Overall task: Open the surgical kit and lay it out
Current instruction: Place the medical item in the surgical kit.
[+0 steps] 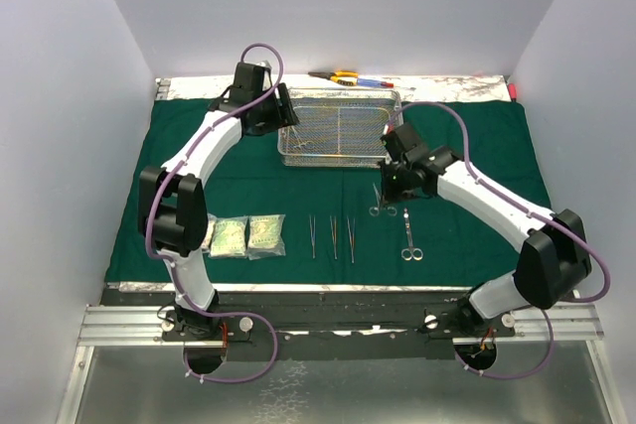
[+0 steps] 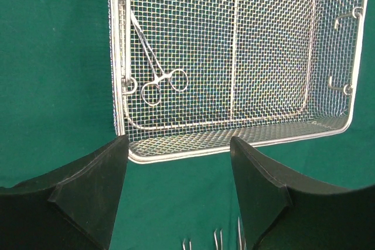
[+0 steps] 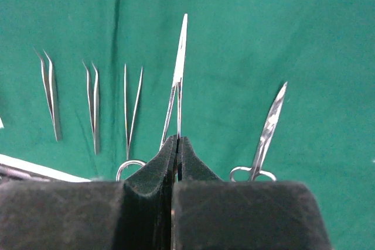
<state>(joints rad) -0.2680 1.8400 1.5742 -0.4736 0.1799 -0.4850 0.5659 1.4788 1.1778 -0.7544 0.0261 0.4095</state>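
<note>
We find the green cloth wrap [image 1: 487,136] spread flat as the working field, with the wire-mesh tray [image 1: 363,126] at its far middle. On the near side of the tray the contents sit in one row, in our judgement so that each can be seen and picked singly. Two clear packets [image 1: 266,234] lie near-left of the tray, and we cannot confirm a third behind the left arm. Three forceps [image 1: 333,235] lie straight in front of the tray, parallel and apart, and one laid pair of scissors lies near-right. The right gripper [image 3: 177,144] is clenched on the held clamp [image 3: 181,62], gripped at the shanks just above the rings and placed between the forceps and the laid scissors — whether it touches the cloth we cannot tell. The right arm bows outward at the elbow, wrist pitched down just in front of the tray's right end. The left gripper [image 2: 179,185] is released and grasps nothing; it hovers above the tray, where a last clamp [image 2: 146,48] lies by the left wall. The left arm arches high, wrist turned down. We judge the layout nearly complete — one instrument is not yet out of the tray.
</note>
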